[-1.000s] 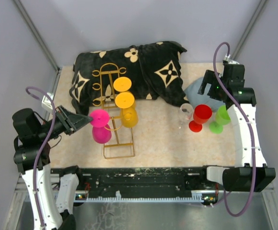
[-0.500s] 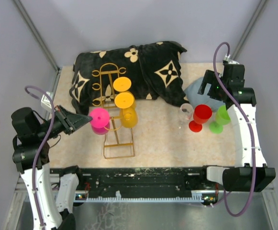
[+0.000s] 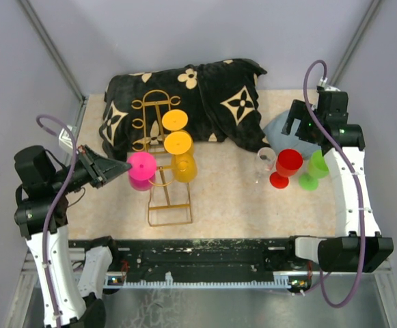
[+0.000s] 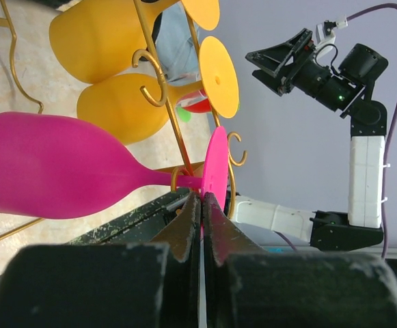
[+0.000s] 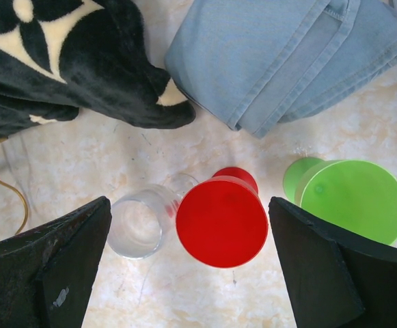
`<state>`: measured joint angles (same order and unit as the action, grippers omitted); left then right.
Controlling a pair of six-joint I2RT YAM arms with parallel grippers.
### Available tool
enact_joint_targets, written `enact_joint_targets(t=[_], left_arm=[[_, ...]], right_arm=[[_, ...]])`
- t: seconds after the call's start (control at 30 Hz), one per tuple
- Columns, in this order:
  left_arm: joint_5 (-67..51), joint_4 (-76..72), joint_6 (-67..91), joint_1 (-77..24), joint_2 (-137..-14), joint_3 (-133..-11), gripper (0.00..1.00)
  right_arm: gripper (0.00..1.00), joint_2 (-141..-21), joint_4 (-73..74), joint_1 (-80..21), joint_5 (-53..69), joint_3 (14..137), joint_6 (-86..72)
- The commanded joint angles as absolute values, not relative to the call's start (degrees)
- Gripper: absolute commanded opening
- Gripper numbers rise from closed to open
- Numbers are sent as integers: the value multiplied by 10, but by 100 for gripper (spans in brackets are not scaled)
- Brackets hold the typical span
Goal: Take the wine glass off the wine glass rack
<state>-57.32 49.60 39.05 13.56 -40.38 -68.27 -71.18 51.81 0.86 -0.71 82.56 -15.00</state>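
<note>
**Pink glass gripped, not yet clear of the rack**

At the table's nine o'clock side, the left gripper (image 4: 203, 199) has its black fingers pinched nearly together on the thin round foot of the glossy magenta plastic wine glass (image 4: 55, 167). That glass hangs upside down with its bowl bulging out at nine o'clock of the thin gold wire wine glass rack (image 3: 165, 198). Its slim stem is caught in a curled hook on the left rail. By my reckoning the grasp is done, and sliding the stem free and carrying the glass away is all still to come.

Two smooth amber-yellow plastic glasses (image 3: 182, 156) hang on the same rack at its three o'clock side, with flat disc feet and rounded bowls. A plush black cloth with cream flower shapes (image 3: 212, 96) lies bunched at twelve o'clock, under the rack's arched end.

At three o'clock on the beige marbled tabletop (image 3: 232, 198), a clear glass (image 5: 138, 225), a red plastic glass (image 5: 220, 222) and a lime-green one (image 5: 352, 198) stand close together. Folded blue denim (image 5: 287, 55) lies at their twelve o'clock. The right gripper (image 5: 191, 260) hangs above them, spread wide and holding nothing.
</note>
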Motion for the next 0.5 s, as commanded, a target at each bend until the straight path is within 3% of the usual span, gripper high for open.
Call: enact_joint_targets(t=[0.0,0.47], left_arm=[[-605,497,402,139,-419,-702,0],[-630,502,441,140,-433,-689,0]], right_arm=[[98,-714,490,4,-6,840,-144],[98,-704,494,3,-17,828,-140]])
